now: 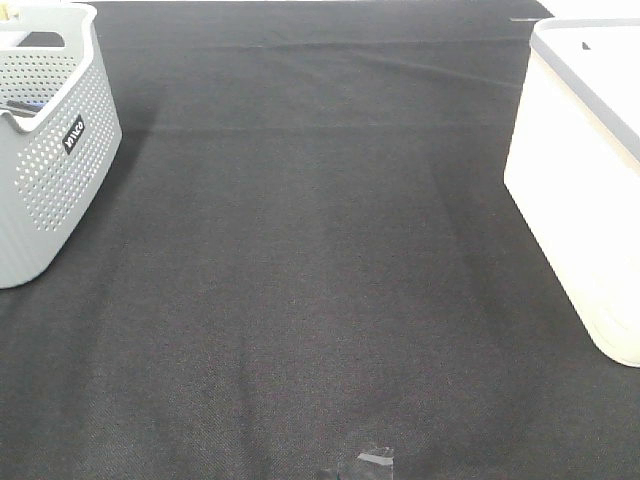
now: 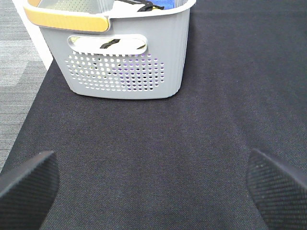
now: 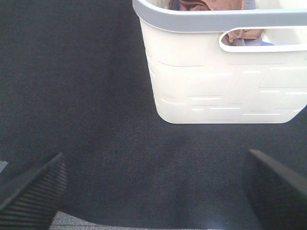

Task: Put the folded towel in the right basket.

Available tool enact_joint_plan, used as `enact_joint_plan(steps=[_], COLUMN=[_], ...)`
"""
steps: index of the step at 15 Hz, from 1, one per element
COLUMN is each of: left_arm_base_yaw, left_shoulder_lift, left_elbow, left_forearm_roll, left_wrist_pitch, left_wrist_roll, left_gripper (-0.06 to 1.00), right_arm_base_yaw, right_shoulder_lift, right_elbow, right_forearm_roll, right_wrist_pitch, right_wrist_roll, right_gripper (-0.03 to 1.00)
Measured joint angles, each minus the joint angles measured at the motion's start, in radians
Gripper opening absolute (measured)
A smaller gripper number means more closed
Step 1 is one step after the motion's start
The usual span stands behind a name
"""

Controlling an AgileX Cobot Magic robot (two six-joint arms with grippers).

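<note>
The rust-brown folded towel [image 3: 213, 4] lies inside the right basket [image 3: 216, 81], a white basket with a grey rim. The towel shows over the rim and through the handle slot in the right wrist view. The same basket [image 1: 580, 190] stands at the right edge of the exterior high view, where the towel is hidden. My right gripper [image 3: 156, 189] is open and empty, well above the black mat in front of that basket. My left gripper [image 2: 153, 187] is open and empty, facing the grey basket. Neither gripper shows in the exterior high view.
A grey round-hole basket [image 1: 50, 150] with a black label stands at the far left and holds several items; it also shows in the left wrist view [image 2: 124, 62] with a yellow handle. A black mat [image 1: 320, 280] covers the table. A small tape piece [image 1: 375, 462] lies near the front edge.
</note>
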Motion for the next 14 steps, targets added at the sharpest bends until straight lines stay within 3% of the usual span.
enact_joint_plan(steps=[3,7,14], left_arm_base_yaw=[0.000,0.000,0.000], left_shoulder_lift=[0.000,0.000,0.000], left_elbow=[0.000,0.000,0.000], left_forearm_roll=[0.000,0.000,0.000], left_wrist_pitch=[0.000,0.000,0.000], left_wrist_roll=[0.000,0.000,0.000], left_gripper=[0.99,0.99,0.99], right_arm_base_yaw=[-0.019,-0.196,-0.196], right_shoulder_lift=[0.000,0.000,0.000], right_elbow=[0.000,0.000,0.000], right_forearm_roll=[0.005,0.005,0.009], right_wrist_pitch=[0.002,0.003,0.003], right_wrist_roll=[0.000,0.000,0.000], right_gripper=[0.95,0.95,0.95])
